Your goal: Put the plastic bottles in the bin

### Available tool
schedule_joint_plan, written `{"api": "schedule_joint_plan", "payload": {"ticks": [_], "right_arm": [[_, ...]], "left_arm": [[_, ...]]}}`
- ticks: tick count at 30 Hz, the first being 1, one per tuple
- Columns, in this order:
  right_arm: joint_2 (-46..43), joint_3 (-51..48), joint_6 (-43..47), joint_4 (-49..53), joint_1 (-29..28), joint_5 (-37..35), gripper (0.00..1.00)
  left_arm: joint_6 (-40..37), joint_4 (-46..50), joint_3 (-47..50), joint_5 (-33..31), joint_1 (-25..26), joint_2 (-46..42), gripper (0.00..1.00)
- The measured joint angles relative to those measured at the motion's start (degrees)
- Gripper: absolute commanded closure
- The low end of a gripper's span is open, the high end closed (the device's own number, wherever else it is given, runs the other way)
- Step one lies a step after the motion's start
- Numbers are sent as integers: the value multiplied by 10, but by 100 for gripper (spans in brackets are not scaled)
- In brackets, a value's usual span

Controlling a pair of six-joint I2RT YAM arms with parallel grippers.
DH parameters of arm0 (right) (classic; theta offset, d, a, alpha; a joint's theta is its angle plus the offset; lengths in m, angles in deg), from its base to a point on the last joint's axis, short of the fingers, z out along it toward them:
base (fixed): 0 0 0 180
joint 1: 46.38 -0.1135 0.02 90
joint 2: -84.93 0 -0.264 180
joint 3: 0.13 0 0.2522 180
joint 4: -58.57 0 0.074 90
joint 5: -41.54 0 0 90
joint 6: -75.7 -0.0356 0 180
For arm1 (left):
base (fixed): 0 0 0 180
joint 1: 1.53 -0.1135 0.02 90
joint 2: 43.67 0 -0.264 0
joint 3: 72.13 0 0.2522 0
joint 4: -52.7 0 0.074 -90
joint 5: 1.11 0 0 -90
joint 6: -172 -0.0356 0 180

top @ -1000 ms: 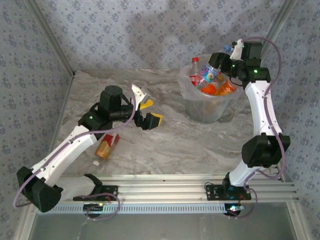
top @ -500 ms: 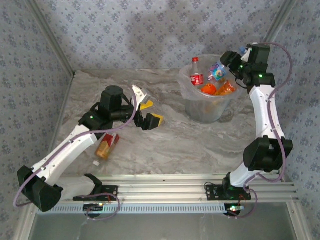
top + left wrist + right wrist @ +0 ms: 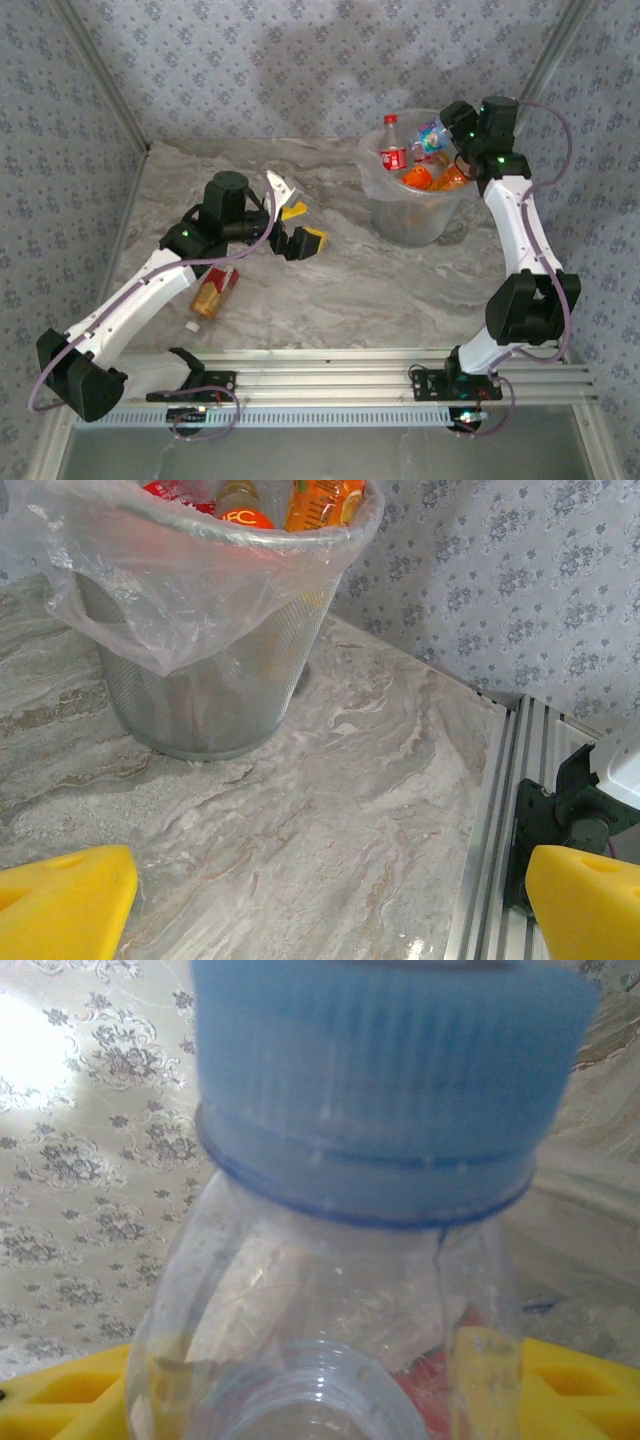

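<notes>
My right gripper [image 3: 447,132] hangs over the far right rim of the bin [image 3: 415,218]. A blue-capped bottle [image 3: 330,1290] sits between its yellow pads [image 3: 60,1395]. In the wrist view the clear bottle and its ribbed cap are so close that I cannot tell whether the pads clamp it or have let go. From above, that bottle carries a pink and blue label and leans over the bin's mouth.

My left gripper [image 3: 295,218] is spread wide with nothing between its fingers. It is high over the middle of the table [image 3: 330,300], to the left of the bin.

There is one bin. It is round and mesh-walled, lined with a clear bag [image 3: 120,620] that folds out over the rim, and it stands near the table's far right corner. Inside, from above, I count one red-capped bottle [image 3: 391,145], upright with a red label at the far left of the rim. I also count two orange bottles [image 3: 420,178] tilted beside it. Anything beneath them is hidden. With the blue-capped one, that makes four bottles at the bin.

One amber bottle [image 3: 213,290] with a red and yellow label lies on its side on the table, toward the near left corner and under my left forearm. That makes five bottles I can count. Closer to the near edge lies a small white bit [image 3: 191,326], too small to name.
</notes>
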Motion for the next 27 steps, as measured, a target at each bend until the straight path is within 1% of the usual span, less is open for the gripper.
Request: {"api": "schedule_joint_plan", "payload": {"ticks": [6,13,18,23,27], "right_arm": [[0,-1,-17,-10,-5,-21,22],[-2,-7,-14,-5,-2,-43,13],[-26,-10,6,30,14,-51,12],[-79,-19,40,59,34,-63,12],[-118,-21,78,69,53,-58,13]], "left_arm": [[0,2,0,0,0,0,0],[-6,2,0,0,0,0,0],[-7,2,0,0,0,0,0],[-7,2,0,0,0,0,0],[-8,3,0,-1,0,0,0]]}}
